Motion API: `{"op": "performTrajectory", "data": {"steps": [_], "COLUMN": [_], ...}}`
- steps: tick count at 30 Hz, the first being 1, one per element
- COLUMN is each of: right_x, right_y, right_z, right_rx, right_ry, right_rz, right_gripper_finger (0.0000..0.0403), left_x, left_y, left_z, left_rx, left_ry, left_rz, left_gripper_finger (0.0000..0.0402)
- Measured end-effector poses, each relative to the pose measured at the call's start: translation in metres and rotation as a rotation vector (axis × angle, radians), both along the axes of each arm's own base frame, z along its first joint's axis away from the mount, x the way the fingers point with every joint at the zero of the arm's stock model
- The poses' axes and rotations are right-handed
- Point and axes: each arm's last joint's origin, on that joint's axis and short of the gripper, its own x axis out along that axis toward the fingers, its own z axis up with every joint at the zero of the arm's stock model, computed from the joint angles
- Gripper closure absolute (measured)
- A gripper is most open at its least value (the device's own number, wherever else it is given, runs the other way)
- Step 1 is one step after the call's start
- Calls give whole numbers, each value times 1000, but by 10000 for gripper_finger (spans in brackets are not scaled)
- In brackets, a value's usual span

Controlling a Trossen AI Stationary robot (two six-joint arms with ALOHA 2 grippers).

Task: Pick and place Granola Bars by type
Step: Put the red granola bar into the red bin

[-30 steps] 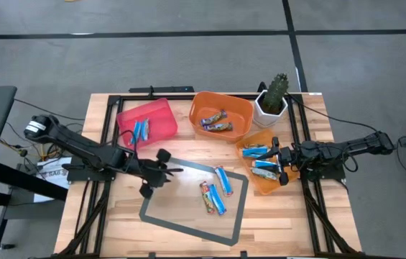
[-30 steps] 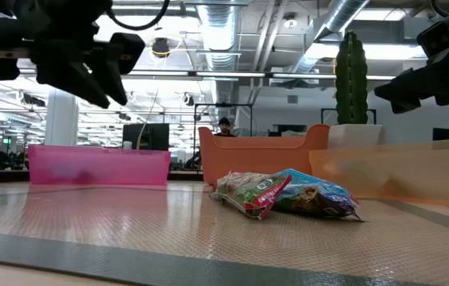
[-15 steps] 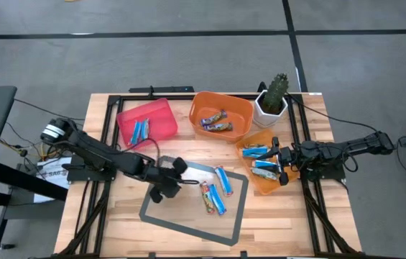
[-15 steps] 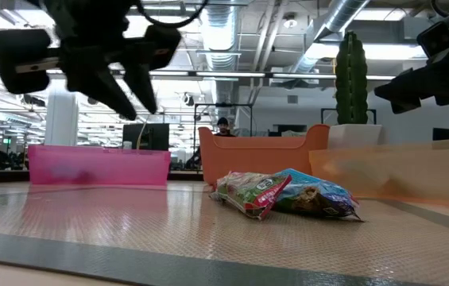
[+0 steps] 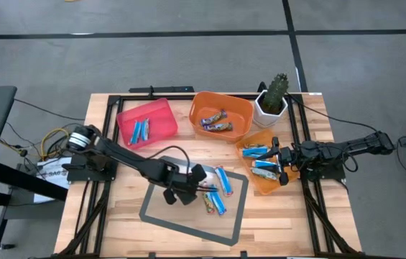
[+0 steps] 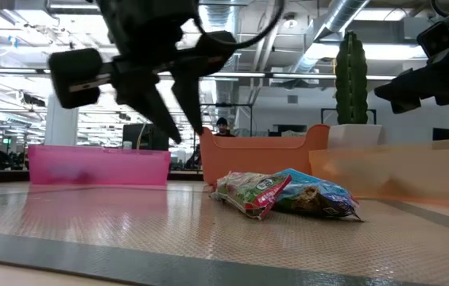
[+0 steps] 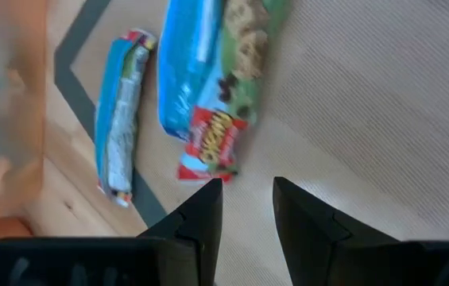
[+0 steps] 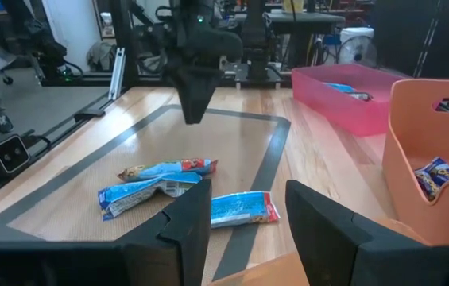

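On the grey mat (image 5: 161, 212), the left gripper (image 5: 201, 188), jaws slightly parted and empty, hovers at nine o'clock of the green-and-blue Granola Bars (image 5: 212, 198). Best to centre over one wrapper and descend squarely. The right gripper (image 5: 280, 160) waits open above the three o'clock bin (image 5: 263, 185).

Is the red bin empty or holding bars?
Holding bars: the red bin has blue-wrapped bars lying inside it in the high view.
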Motion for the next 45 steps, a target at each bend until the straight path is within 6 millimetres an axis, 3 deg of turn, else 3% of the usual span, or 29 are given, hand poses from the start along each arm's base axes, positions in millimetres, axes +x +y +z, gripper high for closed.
{"op": "performTrajectory", "data": {"steps": [11,25,45], "right_x": [0,0,0], "right_y": [0,0,0], "right_z": [0,0,0], "right_rx": [0,0,-1], "right_ry": [-2,-2,3], "right_rz": [0,0,0], "right_gripper_finger": [249,249,249], "left_x": [26,32,46], "left_y": [-15,-20,-23], "left_z": [-5,-16,-45], "left_rx": [46,142,220], "left_ry": [15,-6,-10], "left_rz": [-83,-156,-203], "left_gripper_finger": [290,204,219]}}
